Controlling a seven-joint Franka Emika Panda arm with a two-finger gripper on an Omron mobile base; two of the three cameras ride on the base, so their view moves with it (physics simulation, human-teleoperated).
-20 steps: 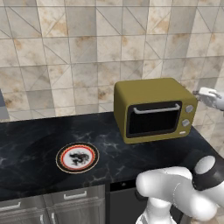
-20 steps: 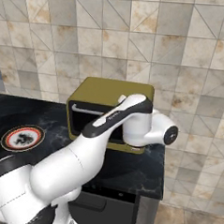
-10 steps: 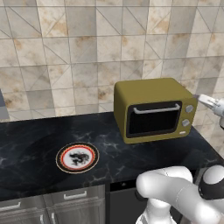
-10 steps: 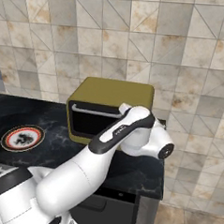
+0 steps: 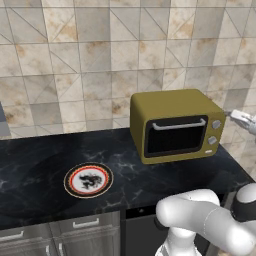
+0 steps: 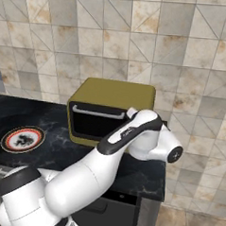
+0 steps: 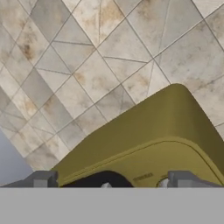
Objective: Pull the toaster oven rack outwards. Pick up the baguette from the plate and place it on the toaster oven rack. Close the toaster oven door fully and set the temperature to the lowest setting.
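Observation:
The olive-yellow toaster oven (image 5: pixel 175 112) stands at the right end of the black counter, and its dark glass toaster oven door (image 5: pixel 175 137) is shut with the silver handle along its top. The toaster oven rack is hidden behind the door. The plate (image 5: pixel 88 180) lies to the oven's left with nothing on it, and the baguette is out of view. My gripper (image 5: pixel 235 115) hovers just right of the oven, level with its top. In the hand view my gripper (image 7: pixel 111 180) is open with nothing between its fingertips (image 7: pixel 41 179), looking at the oven (image 7: pixel 144 140).
Two round grey knobs (image 5: pixel 216 124) sit on the oven's right front panel. A tiled wall (image 5: pixel 100 60) rises right behind the oven. The counter ends just right of the oven (image 6: pixel 113 93), and my own arm (image 6: pixel 127 137) crosses its front in the right base view.
My arm has swung further to the right of the oven and the hand has dropped slightly. The oven, its door and the plate have not moved.

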